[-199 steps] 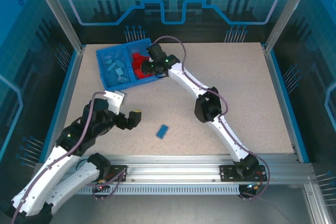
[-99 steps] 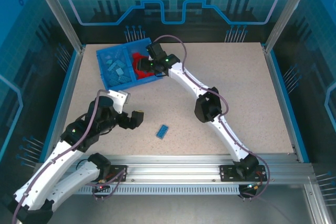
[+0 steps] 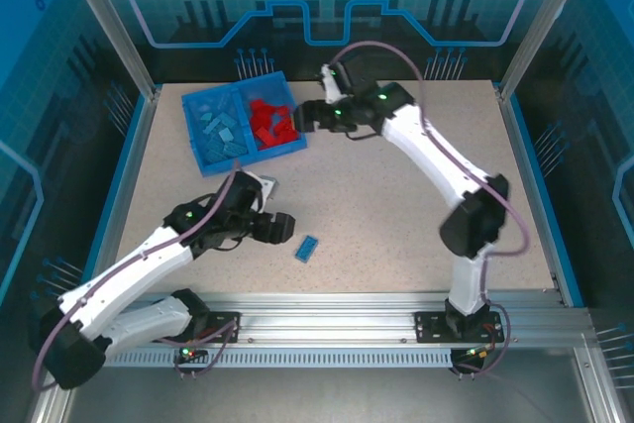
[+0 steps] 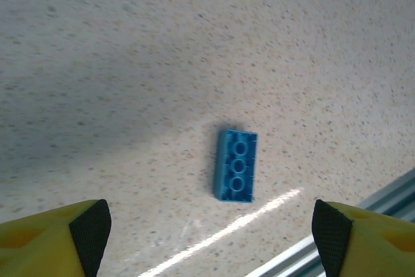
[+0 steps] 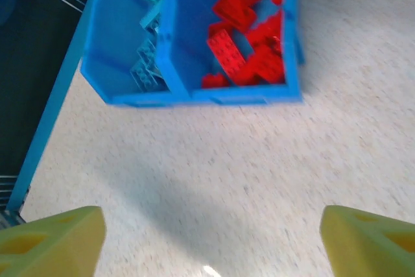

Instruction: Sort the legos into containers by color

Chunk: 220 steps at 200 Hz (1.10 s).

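One light blue lego (image 3: 306,248) (image 4: 236,173) lies flat on the table near the front rail. My left gripper (image 3: 284,227) (image 4: 211,238) is open just left of it, nothing between its fingers. The blue tray (image 3: 197,141) (image 5: 130,98) sits at the back left. Its left compartment holds several light blue legos (image 3: 220,132) (image 5: 148,63). In the right compartment are several red legos (image 3: 270,118) (image 5: 246,37). My right gripper (image 3: 302,117) (image 5: 211,238) hovers open and empty beside the tray's right wall, over bare table.
An aluminium rail (image 3: 337,309) (image 4: 363,225) runs along the table's near edge, close to the loose brick. Blue-edged walls (image 3: 520,156) border the table. Bare speckled tabletop (image 3: 396,205) spreads across the middle and right.
My right gripper has pulled back out of the red compartment to the right, and that arm has swung outward. My left gripper has moved right toward the loose blue brick.
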### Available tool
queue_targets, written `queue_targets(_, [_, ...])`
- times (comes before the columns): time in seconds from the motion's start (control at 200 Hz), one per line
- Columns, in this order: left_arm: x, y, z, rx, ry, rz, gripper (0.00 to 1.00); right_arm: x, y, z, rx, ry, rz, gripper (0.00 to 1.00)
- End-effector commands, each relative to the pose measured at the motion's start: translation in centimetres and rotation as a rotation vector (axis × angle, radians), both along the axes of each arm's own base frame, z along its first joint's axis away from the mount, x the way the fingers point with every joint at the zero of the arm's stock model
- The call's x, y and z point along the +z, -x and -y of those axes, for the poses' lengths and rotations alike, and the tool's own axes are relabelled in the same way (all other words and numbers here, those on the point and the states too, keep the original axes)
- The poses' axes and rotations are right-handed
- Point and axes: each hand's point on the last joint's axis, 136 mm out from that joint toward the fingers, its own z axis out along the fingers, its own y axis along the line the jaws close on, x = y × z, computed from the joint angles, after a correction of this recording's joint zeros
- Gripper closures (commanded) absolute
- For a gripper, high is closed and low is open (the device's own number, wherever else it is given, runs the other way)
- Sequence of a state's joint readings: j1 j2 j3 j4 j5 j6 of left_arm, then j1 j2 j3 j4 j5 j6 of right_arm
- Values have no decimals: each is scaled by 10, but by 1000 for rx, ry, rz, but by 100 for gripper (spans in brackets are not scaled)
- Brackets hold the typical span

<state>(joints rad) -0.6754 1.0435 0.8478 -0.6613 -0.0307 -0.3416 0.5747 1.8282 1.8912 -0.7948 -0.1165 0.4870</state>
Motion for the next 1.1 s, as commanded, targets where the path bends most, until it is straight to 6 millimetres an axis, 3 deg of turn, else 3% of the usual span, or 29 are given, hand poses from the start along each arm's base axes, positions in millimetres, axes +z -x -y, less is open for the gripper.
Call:
queue_targets(0.0, [-7, 3, 18, -13, -40, -46, 15, -26, 26, 46, -26, 72, -34, 6])
queue_targets(0.155, [-37, 1, 43, -4, -131, -130, 17, -49, 60, 104, -119, 86, -108, 2])
queue_targets(0.25, [-54, -1, 57, -13, -204, -161, 17, -59, 79, 127, -155, 101, -145, 1])
queue_targets(0.405, [-81, -2, 59, 12, -355, -191, 18, -68, 97, 153, -213, 111, -170, 0])
queue_targets(0.515, [-97, -4, 59, 29, -416, -208, 21, -70, 103, 164, -238, 109, -174, 0])
queue_targets(0.835, [-132, 0, 56, 108, -461, -289, 45, -71, 107, 175, -258, 98, -183, 0])
queue_targets(0.98, [-135, -1, 59, 127, -450, -296, 59, -70, 108, 179, -269, 98, -183, 0])
queue_targets(1.096, [-123, -8, 63, 136, -428, -257, 67, -70, 108, 181, -270, 98, -183, 0])
